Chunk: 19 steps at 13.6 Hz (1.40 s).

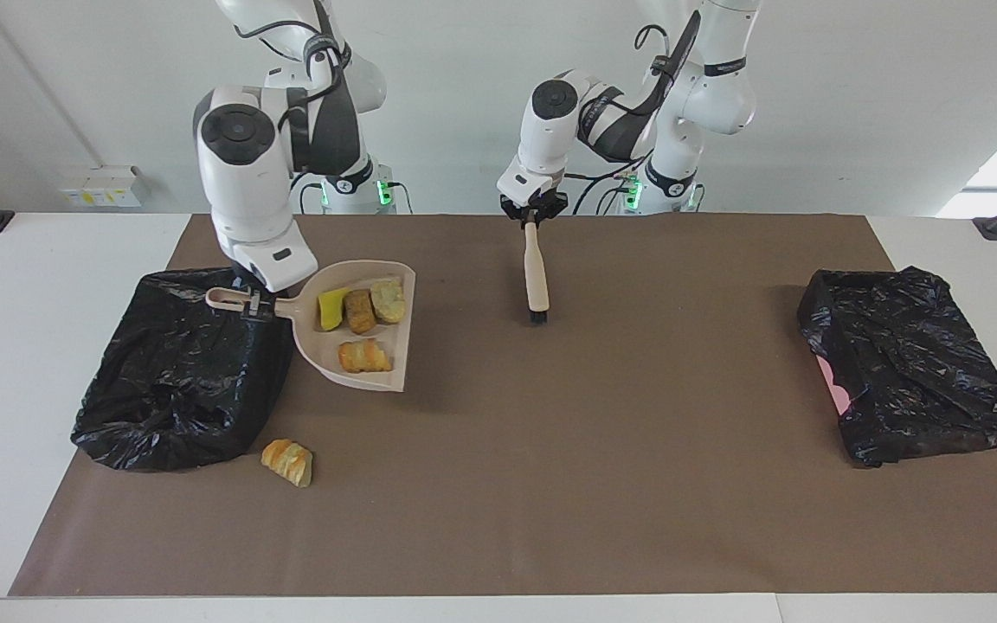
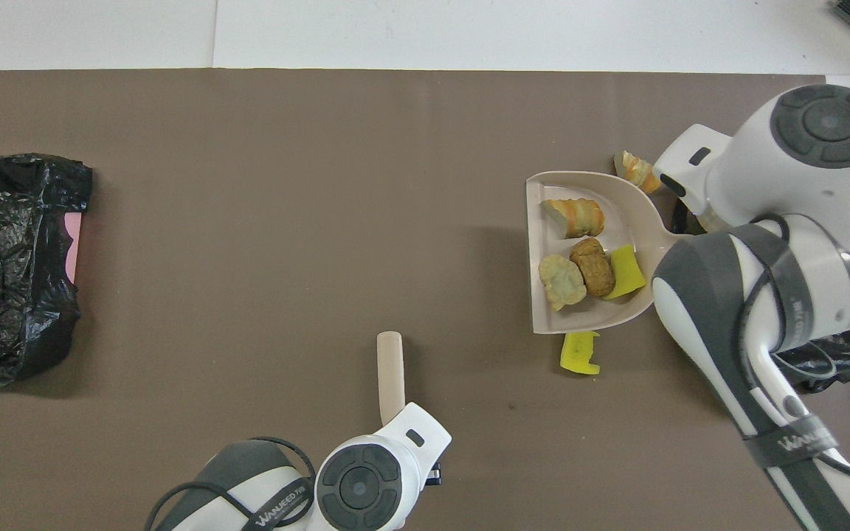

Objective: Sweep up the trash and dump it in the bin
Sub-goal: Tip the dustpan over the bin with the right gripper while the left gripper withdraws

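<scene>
facing: high, across table [image 1: 498, 519] | overhead: steep, forward | shared: tabletop

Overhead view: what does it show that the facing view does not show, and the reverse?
Only overhead: a yellow sponge piece on the mat near the dustpan. Only facing: the right gripper shut on the dustpan handle over the bin, and the left gripper shut on the brush. Both: four trash pieces in the dustpan, and a loose bread chunk beside that bin.
</scene>
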Available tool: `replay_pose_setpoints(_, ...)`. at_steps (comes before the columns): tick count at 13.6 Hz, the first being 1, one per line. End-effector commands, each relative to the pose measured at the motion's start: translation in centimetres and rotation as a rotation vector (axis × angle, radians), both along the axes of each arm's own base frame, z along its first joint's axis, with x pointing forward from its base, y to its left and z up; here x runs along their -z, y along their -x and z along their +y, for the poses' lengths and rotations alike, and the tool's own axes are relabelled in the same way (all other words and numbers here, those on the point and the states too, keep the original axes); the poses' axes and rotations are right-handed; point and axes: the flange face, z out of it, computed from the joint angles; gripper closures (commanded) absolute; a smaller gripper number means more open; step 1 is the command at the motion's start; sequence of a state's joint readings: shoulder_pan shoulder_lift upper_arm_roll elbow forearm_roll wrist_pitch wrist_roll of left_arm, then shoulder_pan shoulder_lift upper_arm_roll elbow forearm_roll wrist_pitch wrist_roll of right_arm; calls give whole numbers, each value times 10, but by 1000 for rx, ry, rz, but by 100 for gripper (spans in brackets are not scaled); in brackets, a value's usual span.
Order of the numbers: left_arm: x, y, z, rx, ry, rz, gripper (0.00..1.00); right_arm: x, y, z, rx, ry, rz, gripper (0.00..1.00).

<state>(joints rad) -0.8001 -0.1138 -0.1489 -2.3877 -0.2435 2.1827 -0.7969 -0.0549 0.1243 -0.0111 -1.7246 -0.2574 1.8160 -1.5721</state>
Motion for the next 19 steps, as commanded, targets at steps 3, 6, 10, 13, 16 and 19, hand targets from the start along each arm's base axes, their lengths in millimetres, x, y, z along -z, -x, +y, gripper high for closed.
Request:
replay_pose_setpoints(3,9,8,-1,-44,18,-31,91,-10,17,-137,-69,120,-67,100)
replay_pose_setpoints(6,11,4,3,-58,13,-25,21,-11,30,-164,-97,266,-60,100)
replay_pose_setpoints(10,11,-32,31,-143,3,-15,0,6,52,-117,-60,449,-89,100)
replay_pose_setpoints(13,-2,-79,63,-234,9,-45,0,6,52,-101,-62,518,-71,100)
replay_pose_setpoints(16,-21,-125,106,-288,-17,-99,0,-4,55,-118,-83,595,-60,100)
replay_pose_setpoints(19,-23,-156,170,-239,-29,-74,0,-30,60,-123,-119,626,-60,100)
